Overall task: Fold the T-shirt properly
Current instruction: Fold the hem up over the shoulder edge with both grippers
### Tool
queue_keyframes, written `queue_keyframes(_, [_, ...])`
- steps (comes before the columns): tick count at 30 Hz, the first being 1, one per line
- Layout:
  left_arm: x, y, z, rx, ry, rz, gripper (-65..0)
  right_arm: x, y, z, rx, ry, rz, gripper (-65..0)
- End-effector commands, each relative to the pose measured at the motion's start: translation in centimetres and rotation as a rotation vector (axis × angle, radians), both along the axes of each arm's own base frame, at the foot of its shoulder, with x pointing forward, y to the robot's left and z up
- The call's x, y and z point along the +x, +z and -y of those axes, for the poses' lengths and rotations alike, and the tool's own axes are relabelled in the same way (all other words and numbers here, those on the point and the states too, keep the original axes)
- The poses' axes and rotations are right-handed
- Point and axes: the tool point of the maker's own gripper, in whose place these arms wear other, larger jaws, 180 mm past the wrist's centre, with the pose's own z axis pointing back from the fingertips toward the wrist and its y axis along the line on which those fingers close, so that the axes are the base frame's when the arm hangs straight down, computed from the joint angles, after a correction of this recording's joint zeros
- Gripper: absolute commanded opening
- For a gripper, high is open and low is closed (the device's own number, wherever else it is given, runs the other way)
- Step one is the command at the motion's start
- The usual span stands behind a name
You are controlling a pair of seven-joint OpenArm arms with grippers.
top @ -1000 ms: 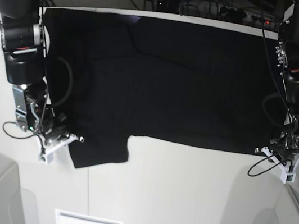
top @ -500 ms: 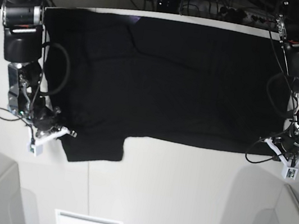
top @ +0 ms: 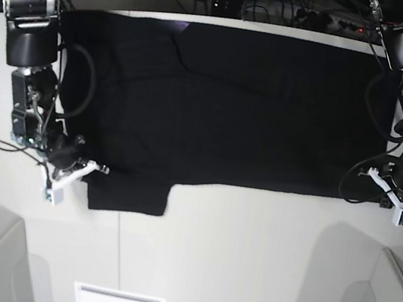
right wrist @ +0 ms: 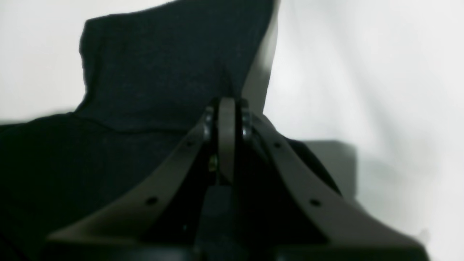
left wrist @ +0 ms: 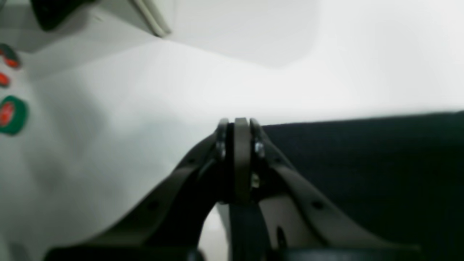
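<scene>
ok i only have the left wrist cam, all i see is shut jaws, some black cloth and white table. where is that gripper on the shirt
Observer: The base view puts the left gripper at the corner of the T-shirt, at the straight end of the shirt.
Operator: and the other arm
Observer: The right gripper is at the opposite end, beside the sleeve that sticks out toward the table's near edge.
Operator: is it open
Observer: No, the right wrist view shows its jaws closed, with the sleeve lying just beyond the tips.
Operator: shirt folded yet
Observer: Not yet, it lies spread flat across the table, plain black side up.
</scene>
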Motion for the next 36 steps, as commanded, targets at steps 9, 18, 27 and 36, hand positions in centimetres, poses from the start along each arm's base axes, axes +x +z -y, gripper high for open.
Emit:
queue_keyframes(9, [-1.8, 2.5, 2.3, 0.063, -0.078, 0.046, -65.0, -0.7, 2.7, 1.1, 0.044, -0.036, 0.084, -65.0])
queue_keyframes(18, [-4.8, 2.5, 3.7, -0.029, -0.1, 0.062, -65.0, -3.2, 3.9, 2.3, 0.06, -0.058, 0.088, -65.0])
queue_keyframes(27, [-8.2, 2.8, 3.0, -0.102, -0.065, 0.069, -65.0, -5.8, 5.6, 3.1, 0.057, -0.058, 0.082, -65.0])
queue_keyframes(36, [-9.8, 3.0, 2.9, -0.076, -0.069, 0.046, -65.0, -9.0, 5.9, 3.8, 0.041, -0.059, 0.049, -65.0])
